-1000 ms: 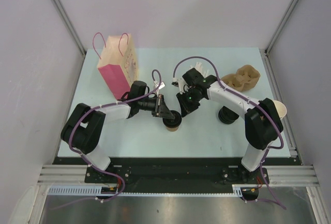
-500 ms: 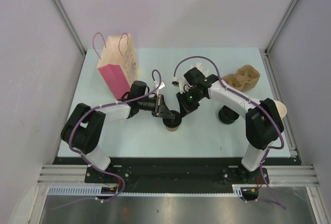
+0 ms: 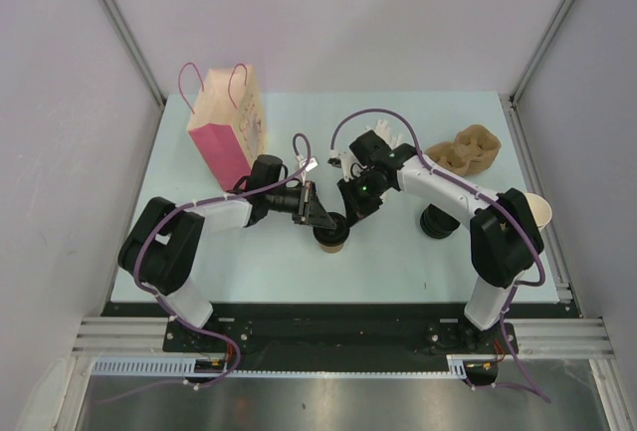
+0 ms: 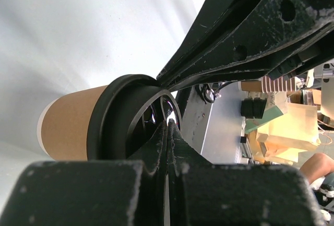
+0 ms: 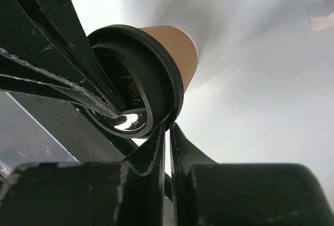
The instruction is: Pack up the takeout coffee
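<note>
The takeout coffee (image 3: 331,236), a brown paper cup with a black lid, stands on the table at front centre. My left gripper (image 3: 323,219) is shut and its tips rest on the left of the lid. My right gripper (image 3: 349,215) is shut and its tips are at the lid's right rim. In the left wrist view the lid (image 4: 122,119) and cup body (image 4: 65,129) lie just beyond my shut left gripper (image 4: 168,125). In the right wrist view my right gripper (image 5: 167,127) touches the lid's edge (image 5: 169,87), with the cup (image 5: 177,46) behind. Neither holds anything.
A pink and kraft paper bag (image 3: 227,124) stands at the back left. A cardboard cup carrier (image 3: 466,150) lies at the back right. A stack of black lids (image 3: 436,220) sits by the right arm, and a lidless cup (image 3: 538,210) is at the right edge.
The right wrist has edged slightly left. The cup and the left arm have stayed put.
</note>
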Robot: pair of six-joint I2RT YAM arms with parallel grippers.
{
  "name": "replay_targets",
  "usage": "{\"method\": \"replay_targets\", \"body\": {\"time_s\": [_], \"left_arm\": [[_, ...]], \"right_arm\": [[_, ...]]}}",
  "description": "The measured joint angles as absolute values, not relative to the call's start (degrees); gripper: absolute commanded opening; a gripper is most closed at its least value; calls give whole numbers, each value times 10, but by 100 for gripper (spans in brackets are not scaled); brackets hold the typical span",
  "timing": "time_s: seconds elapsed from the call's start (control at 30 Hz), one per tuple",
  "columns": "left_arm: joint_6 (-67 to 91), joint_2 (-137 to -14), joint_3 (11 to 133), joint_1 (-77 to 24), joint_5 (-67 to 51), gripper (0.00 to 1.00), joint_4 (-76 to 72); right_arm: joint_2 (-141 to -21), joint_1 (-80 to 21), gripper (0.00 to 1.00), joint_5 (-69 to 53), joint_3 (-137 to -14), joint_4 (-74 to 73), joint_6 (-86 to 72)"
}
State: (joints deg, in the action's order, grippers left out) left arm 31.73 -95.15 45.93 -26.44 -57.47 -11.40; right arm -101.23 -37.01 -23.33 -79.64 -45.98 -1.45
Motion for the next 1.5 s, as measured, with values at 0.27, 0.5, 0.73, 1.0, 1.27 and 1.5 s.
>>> {"method": "replay_targets", "body": {"time_s": [0.27,0.5,0.73,1.0,1.27,1.5], "left_arm": [[320,-953,460,-263,-576,0,-114],[319,-943,457,-265,-567,0,-112],[312,-916,455,-267,-545,3,-84],[307,-888,457,-271,-542,28,-65],[270,-824,466,-267,-536,53,-9],[147,-747,529,-247,-491,99,128]], "right_arm": [[-1018,-370,6,-233,-800,-463,-17],[-1012,-369,10,-243,-799,-461,-14],[-1010,-375,14,-260,-799,-456,2],[-1010,-372,23,-292,-809,-467,13],[-1010,-353,32,-301,-833,-475,20],[-1010,-338,45,-313,-850,-488,22]]}}
